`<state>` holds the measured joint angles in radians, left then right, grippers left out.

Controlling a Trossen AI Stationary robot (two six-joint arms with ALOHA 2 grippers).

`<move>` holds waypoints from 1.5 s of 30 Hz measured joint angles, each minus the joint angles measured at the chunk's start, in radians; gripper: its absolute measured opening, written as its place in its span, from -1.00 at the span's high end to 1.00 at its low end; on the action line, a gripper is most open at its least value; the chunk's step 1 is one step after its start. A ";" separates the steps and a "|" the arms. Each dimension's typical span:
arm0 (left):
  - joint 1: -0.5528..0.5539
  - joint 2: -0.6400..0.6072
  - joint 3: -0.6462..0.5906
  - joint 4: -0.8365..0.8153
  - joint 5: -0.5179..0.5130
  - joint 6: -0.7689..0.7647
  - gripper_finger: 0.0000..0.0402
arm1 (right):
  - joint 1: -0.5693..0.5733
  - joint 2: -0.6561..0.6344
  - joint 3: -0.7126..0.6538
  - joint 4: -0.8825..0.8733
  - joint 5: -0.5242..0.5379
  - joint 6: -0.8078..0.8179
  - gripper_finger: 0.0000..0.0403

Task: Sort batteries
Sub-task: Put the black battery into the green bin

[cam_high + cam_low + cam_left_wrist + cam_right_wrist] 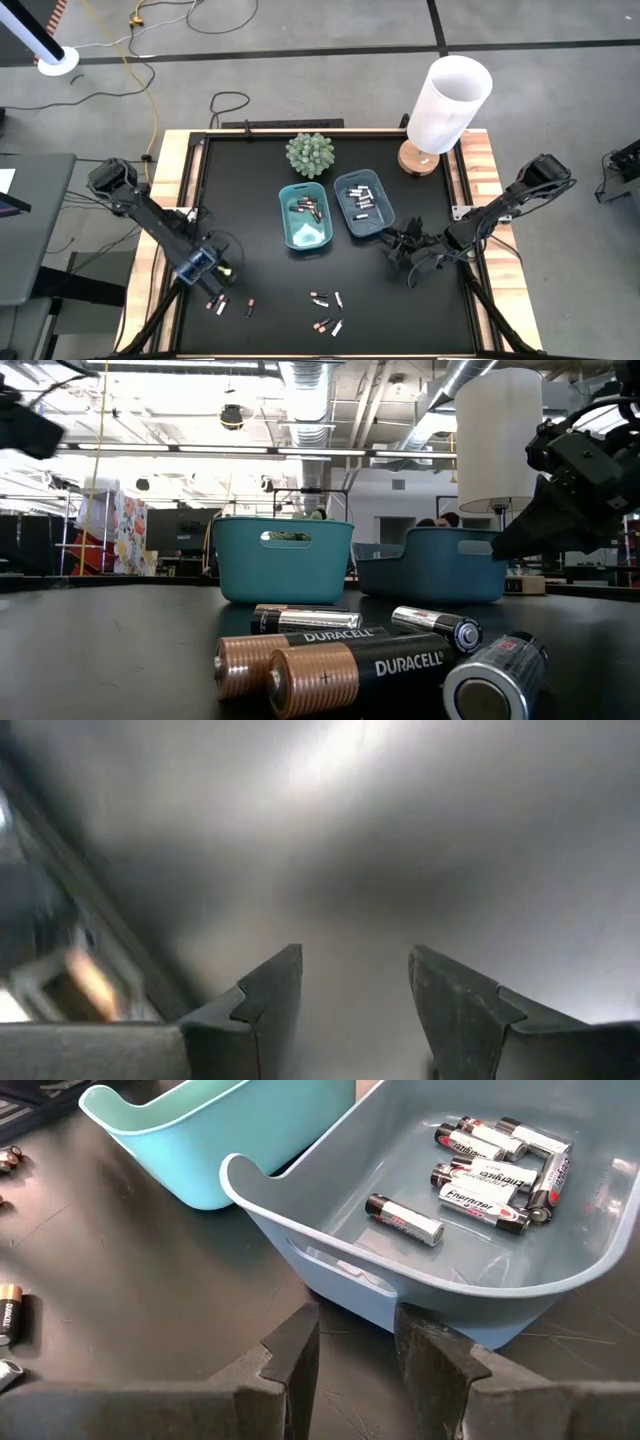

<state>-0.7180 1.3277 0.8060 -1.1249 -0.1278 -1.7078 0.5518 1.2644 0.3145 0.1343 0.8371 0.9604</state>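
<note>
In the low view the nearest batteries fill the foreground, their lower edges cut off by the frame; two copper-ended ones read DURACELL, while the silver cell at the right shows only its flat end and a scrap of red lettering too small to read. From above, these loose batteries lie scattered on the black table near its front edge, some in a group toward the middle and a few at the left. The left gripper hovers well above the table beside that left group, its fingers spread apart and holding nothing; its wrist view is blurred, so the surface beneath it cannot be made out. The right gripper sits just in front of the grey-blue tray, fingers partly parted with nothing between them. Inside that tray lie silvery batteries with black and red labels, their print reading Energizer. The teal tray beside it holds a few dark batteries, barely distinguishable from above. Farther back stand a green spiky plant and a white lamp on a wooden base.
</note>
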 joint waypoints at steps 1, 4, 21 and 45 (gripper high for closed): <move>-0.025 0.003 0.000 0.002 0.022 -0.038 0.10 | 0.000 0.000 0.000 0.000 0.000 0.000 0.25; -0.095 0.008 0.000 0.030 0.075 -0.143 0.10 | 0.002 0.000 0.000 0.001 0.000 0.000 0.25; -0.304 0.126 0.002 0.258 0.149 -0.418 0.18 | 0.004 0.000 0.000 0.009 0.000 0.003 0.25; -0.304 0.239 0.016 0.296 0.126 -0.409 0.19 | 0.004 0.000 0.000 0.009 -0.002 0.011 0.25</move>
<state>-1.0218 1.5662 0.8219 -0.8288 -0.0014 -2.1166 0.5556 1.2644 0.3145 0.1432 0.8352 0.9710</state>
